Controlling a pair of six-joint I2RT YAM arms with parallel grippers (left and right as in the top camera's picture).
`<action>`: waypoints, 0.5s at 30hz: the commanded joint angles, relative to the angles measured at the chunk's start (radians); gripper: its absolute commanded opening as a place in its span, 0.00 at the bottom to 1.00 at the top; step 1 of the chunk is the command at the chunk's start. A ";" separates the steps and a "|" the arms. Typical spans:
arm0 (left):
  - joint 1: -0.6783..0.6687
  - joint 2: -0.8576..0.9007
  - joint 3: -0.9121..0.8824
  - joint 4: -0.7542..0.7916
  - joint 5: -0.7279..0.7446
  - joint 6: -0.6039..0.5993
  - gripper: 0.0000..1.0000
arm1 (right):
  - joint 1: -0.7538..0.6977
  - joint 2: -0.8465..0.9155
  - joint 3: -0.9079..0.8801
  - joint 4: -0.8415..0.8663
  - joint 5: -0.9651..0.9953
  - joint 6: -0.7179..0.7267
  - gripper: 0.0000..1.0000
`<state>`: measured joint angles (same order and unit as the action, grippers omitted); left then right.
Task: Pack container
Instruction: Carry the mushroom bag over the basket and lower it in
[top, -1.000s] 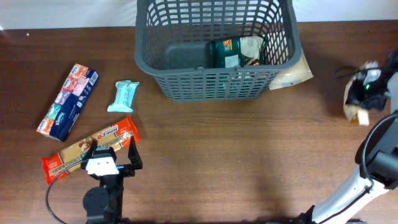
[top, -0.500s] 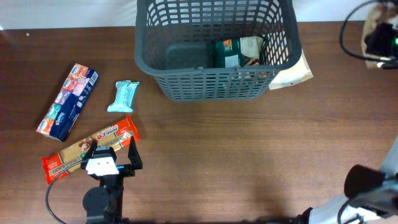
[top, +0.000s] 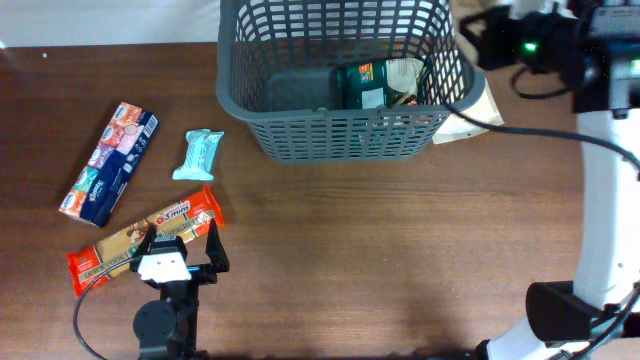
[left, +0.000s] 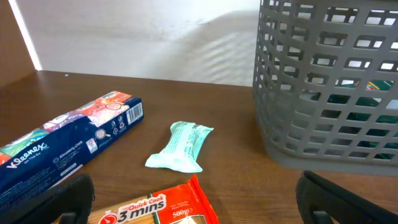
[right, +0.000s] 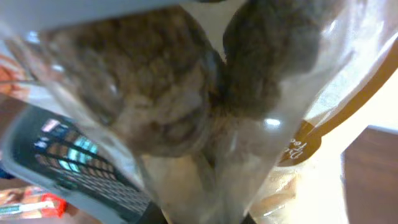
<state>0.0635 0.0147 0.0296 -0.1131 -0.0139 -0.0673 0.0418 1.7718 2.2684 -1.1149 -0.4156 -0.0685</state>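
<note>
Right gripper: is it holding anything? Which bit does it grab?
Yes. The right gripper is shut on a clear plastic bag, pinching a bunched bit of its see-through film. Which end of the bag that is cannot be told.

Dark grey slotted plastic basket (top: 345, 130) stands far-centre on wooden table (top: 400, 250), green packet (top: 365, 85) inside, clear plastic bag (right: 186, 124) above its right rim.

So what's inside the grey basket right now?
A dark green packet and a pale packet lie at the right of the basket floor. The left looks bare; the near wall hides the front strip.
</note>
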 joint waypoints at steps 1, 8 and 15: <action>-0.002 -0.010 -0.005 0.000 0.010 0.016 0.99 | 0.068 0.010 0.016 0.042 -0.021 0.021 0.03; -0.002 -0.010 -0.005 0.000 0.010 0.016 0.99 | 0.157 0.097 0.016 0.061 -0.022 0.023 0.03; -0.002 -0.010 -0.005 0.000 0.010 0.016 0.99 | 0.188 0.188 0.015 0.061 -0.022 0.020 0.04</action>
<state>0.0635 0.0147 0.0296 -0.1131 -0.0139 -0.0673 0.2180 1.9400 2.2704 -1.0611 -0.4217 -0.0521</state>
